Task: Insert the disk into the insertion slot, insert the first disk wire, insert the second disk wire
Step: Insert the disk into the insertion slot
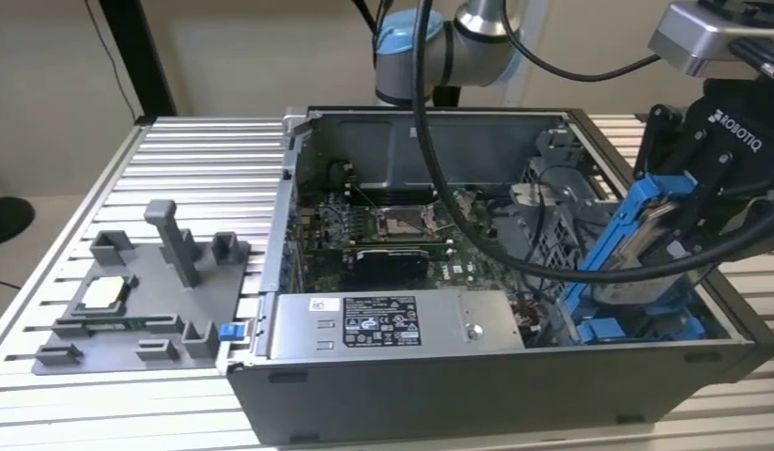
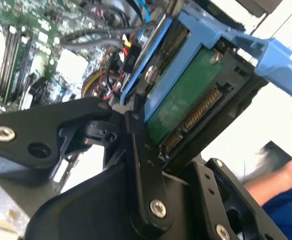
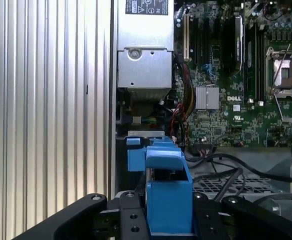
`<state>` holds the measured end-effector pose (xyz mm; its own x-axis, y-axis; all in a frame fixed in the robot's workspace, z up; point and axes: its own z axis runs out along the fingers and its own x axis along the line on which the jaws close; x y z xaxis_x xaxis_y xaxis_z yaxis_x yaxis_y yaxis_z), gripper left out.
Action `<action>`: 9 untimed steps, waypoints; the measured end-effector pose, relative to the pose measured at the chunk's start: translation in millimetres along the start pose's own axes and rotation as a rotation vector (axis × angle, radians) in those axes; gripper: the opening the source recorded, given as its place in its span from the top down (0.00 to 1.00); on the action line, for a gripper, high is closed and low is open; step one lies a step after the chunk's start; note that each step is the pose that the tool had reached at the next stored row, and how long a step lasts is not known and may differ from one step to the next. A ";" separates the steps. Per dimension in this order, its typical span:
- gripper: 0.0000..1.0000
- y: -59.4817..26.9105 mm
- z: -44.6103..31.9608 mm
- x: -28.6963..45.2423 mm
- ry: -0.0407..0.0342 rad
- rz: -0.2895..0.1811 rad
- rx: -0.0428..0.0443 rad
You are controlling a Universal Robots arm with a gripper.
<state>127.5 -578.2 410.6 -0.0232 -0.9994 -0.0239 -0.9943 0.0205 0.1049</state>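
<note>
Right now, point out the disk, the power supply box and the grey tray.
disk (image 1: 619,240), exterior view, on its blue carrier rail.
power supply box (image 1: 377,324), exterior view, on its labelled top.
grey tray (image 1: 155,305), exterior view, on its flat base.

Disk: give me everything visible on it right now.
The disk is a silver-grey drive clipped in a bright blue plastic carrier. The gripper is shut on its upper end. It stands steeply tilted at the exterior view's right of the open computer case, lower end down at the insertion slot, not flat in it. The second wrist view shows its green circuit board and bare connector row.
</note>
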 end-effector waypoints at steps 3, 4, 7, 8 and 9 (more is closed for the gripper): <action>1.00 -2.7 -0.4 -0.1 0.0000 0.000 -0.0071; 1.00 -3.6 0.1 -0.1 -0.0001 0.000 -0.0072; 1.00 -6.9 0.9 -0.1 -0.0015 0.000 -0.0074; 1.00 -7.9 1.2 -0.1 -0.0026 0.000 -0.0073; 1.00 -8.4 1.1 -0.2 -0.0029 0.000 -0.0074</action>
<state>135.8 -578.2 408.6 -0.0234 -0.9994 -0.0267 -0.9935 0.0203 0.1123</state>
